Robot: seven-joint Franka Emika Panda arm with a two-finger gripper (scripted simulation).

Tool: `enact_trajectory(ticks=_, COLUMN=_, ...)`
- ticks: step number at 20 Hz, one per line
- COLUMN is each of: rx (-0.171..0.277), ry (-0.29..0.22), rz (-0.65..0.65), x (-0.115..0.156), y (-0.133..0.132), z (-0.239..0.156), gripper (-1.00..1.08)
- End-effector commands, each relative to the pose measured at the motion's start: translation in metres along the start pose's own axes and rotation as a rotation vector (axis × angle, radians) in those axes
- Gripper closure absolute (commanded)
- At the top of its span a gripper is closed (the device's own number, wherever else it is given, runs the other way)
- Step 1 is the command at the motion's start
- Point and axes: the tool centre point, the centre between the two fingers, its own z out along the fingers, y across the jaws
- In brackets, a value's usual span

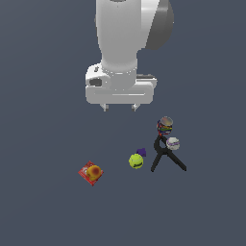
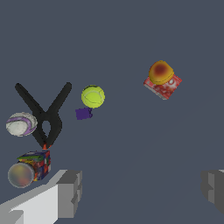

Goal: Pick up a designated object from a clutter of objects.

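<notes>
High above the worktop [image 1: 38, 211] in the exterior view hangs the pincer [image 1: 120, 107], wide apart and grasping nothing. Nothing picked up yet, so almost the whole job looks left to do: move over, go down, squeeze, lift. Down low, toward the exterior view's left, sits the little orange ball [image 1: 94, 171] with a red blush. Rests on top of the flat red packet [image 1: 88, 175], touching it. Lies well apart from the pincer, lower in the picture and off to the left of it. Off to the exterior view's right lies the other stuff: the yellow-green tennis ball [image 1: 136, 161], a tiny purple piece [image 1: 141, 152] just beside it, the black two-legged tool [image 1: 166, 157], a white ball [image 1: 173, 143] by the tool, and a colourful cup [image 1: 165, 125] behind them. All of that stays well apart from the orange ball.

Over in the wrist view, two grey fingertips [image 2: 70, 193] of the pincer [image 2: 142, 189] show at the edges with a big gap between them, so set loose and empty. Far from them sits the orange ball [image 2: 160, 72], again on the red packet [image 2: 166, 87]. Not between the fingertips yet. Between the ball and the tool [image 2: 43, 116] sits the tennis ball [image 2: 92, 96], with the purple piece [image 2: 83, 113] close by. Probably a long reach and a careful drop still needed, taking only the ball and not the packet under it.
</notes>
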Motion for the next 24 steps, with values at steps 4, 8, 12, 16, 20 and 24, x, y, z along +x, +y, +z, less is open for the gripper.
enact_trajectory(ticks=4, rx=-0.003, ry=0.004, rz=-0.013, x=0.001, y=-0.002, z=-0.002, gripper=-0.92)
enact_trajectory(ticks=8, rx=-0.015, ry=0.019, rz=-0.061, x=0.005, y=-0.012, z=-0.01, gripper=-0.92)
enact_trajectory(ticks=12, rx=-0.019, ry=0.024, rz=-0.08, x=0.006, y=-0.016, z=-0.013, gripper=-0.92)
enact_trajectory(ticks=16, rx=-0.019, ry=0.023, rz=-0.079, x=0.007, y=-0.014, z=-0.012, gripper=-0.92)
enact_trajectory(ticks=20, rx=-0.022, ry=0.023, rz=-0.1, x=0.012, y=-0.012, z=-0.009, gripper=-0.92)
enact_trajectory(ticks=24, rx=-0.025, ry=0.022, rz=-0.137, x=0.022, y=-0.006, z=-0.001, gripper=-0.92)
